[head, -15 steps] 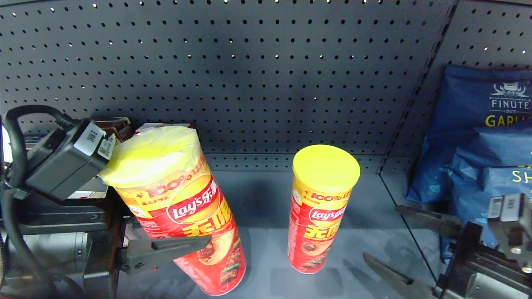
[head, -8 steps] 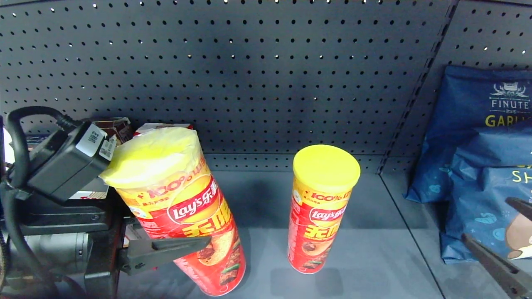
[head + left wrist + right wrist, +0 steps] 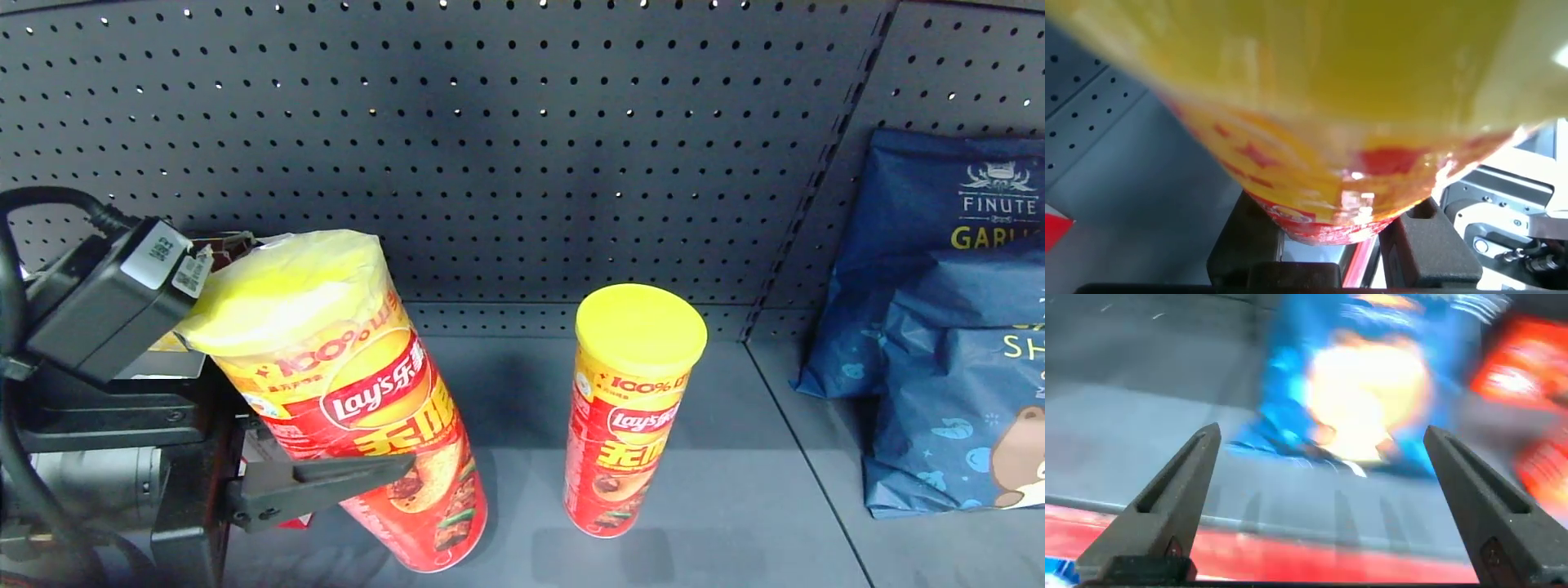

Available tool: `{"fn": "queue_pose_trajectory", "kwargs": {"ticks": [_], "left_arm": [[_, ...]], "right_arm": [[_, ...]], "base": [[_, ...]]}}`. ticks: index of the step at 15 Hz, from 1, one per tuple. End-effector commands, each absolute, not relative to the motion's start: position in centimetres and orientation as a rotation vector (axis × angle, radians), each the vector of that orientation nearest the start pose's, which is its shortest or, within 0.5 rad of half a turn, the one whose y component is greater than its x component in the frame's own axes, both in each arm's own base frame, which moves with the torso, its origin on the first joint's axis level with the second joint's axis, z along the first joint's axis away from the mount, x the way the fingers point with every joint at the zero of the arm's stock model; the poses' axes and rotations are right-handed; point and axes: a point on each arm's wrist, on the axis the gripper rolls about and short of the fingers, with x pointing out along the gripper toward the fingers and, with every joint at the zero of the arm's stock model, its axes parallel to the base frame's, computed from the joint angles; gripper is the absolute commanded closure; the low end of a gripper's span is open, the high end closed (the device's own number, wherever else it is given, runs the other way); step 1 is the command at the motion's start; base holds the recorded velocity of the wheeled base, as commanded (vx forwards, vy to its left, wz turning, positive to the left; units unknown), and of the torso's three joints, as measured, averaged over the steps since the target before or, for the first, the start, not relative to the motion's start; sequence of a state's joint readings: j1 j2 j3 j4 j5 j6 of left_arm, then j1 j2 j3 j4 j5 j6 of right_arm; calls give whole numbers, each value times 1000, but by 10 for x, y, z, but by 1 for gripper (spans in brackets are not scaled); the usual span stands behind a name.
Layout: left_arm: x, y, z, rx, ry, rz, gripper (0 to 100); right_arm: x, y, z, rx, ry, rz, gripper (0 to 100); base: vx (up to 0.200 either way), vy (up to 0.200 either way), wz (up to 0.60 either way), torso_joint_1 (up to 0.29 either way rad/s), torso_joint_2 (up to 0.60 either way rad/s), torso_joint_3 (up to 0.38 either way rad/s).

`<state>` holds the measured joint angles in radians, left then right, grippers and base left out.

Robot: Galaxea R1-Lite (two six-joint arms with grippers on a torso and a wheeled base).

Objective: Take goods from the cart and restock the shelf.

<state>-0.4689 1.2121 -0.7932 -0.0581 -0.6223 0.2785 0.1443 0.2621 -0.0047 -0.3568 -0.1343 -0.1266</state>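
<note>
A tilted red-and-yellow crisp tube [image 3: 326, 343] is being shelved, clamped by the left gripper [image 3: 384, 469]. Uprighting seems needed before release. The right gripper [image 3: 1323, 433] is held wide, empty.

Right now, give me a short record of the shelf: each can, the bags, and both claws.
held can: tilted, top leaning left, gripped low on its body
standing can: upright on the shelf, right of the held can, apart from it
blue bags: far right of the shelf
left claw: shut on the held can
right claw: open, holding nothing
</note>
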Motion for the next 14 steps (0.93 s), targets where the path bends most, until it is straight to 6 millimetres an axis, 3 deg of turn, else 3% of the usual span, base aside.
{"fn": "queue_pose_trajectory", "kwargs": {"ticks": [1, 2, 4, 6, 7, 11, 14], "left_arm": [[151, -93, 244, 220, 224, -1131, 100], [151, -93, 244, 220, 224, -1132, 100], [150, -93, 243, 220, 227, -1134, 100], [147, -91, 241, 220, 227, -1137, 100], [146, -91, 238, 219, 237, -1139, 100], [145, -91, 239, 216, 232, -1156, 100], [142, -95, 238, 219, 234, -1183, 100]], "right_arm": [[-16, -6, 89, -24, -30, -125, 0], [-17, -7, 82, -37, 52, -140, 0], [-16, -7, 83, -73, 32, -140, 0], [-16, -2, 84, -72, 18, 88, 0], [-16, -1, 84, -56, 19, 103, 0], [-16, -4, 83, 16, 26, -31, 0], [-16, 1, 78, -55, 69, 191, 0]], "base": [[0, 0, 0, 0, 0, 0], [0, 0, 0, 0, 0, 0], [0, 0, 0, 0, 0, 0], [0, 0, 0, 0, 0, 0], [0, 0, 0, 0, 0, 0], [0, 0, 0, 0, 0, 0], [0, 0, 0, 0, 0, 0]]}}
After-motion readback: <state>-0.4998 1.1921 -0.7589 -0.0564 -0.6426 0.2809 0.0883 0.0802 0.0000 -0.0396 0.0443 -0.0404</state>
